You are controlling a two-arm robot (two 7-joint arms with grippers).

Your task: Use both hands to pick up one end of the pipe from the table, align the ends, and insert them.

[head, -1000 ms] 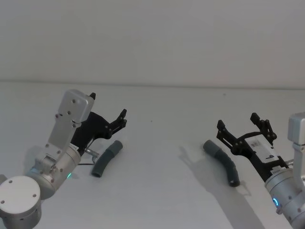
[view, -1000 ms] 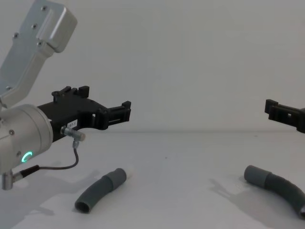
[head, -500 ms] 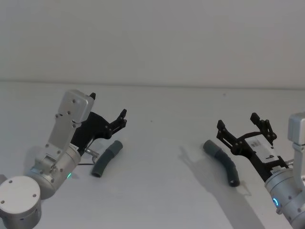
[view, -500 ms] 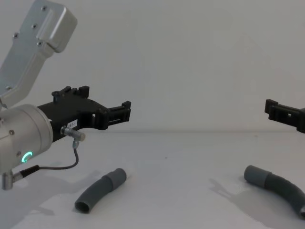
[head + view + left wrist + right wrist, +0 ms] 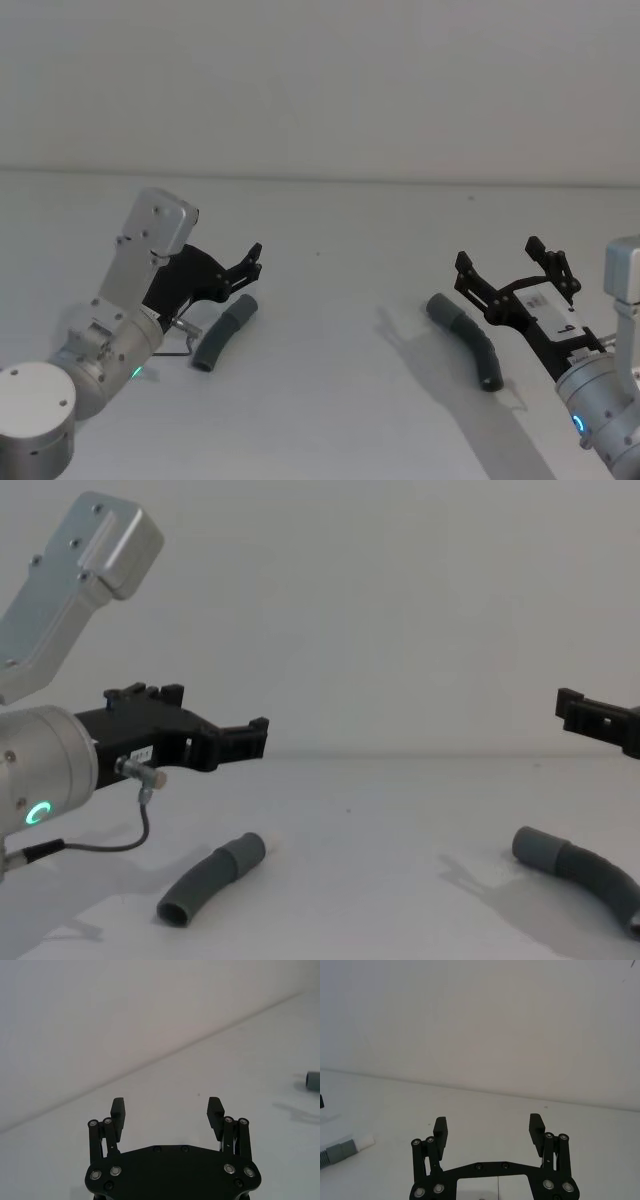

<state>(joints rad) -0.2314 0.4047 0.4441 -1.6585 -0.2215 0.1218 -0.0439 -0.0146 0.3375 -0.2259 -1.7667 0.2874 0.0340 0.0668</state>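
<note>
Two dark-grey ribbed hose pieces are lying on the white table, well apart from each other. The left pipe piece is curving gently, with a smooth cuff at its far end and an open round mouth facing the near side. The right pipe piece is bending more sharply, its wider smooth cuff pointing far-left and its other end pointing near-right.

The left gripper is hovering just above and to the left of the left pipe piece, with its fingers spread wide and gripping nothing. The right gripper is hanging above and just right of the right pipe piece, its fingers likewise spread wide around empty air.

The chest view is showing the side profile. Both pieces are resting flat on the table while the left gripper is floating clear above its piece, and a green ring light is glowing on the left arm's silver wrist. The right wrist view is bringing out a whitish tip beyond the left piece's grey cuff, where the head view is giving only plain grey. The left wrist view is catching the grey cuff end of the right pipe piece at its edge.
</note>
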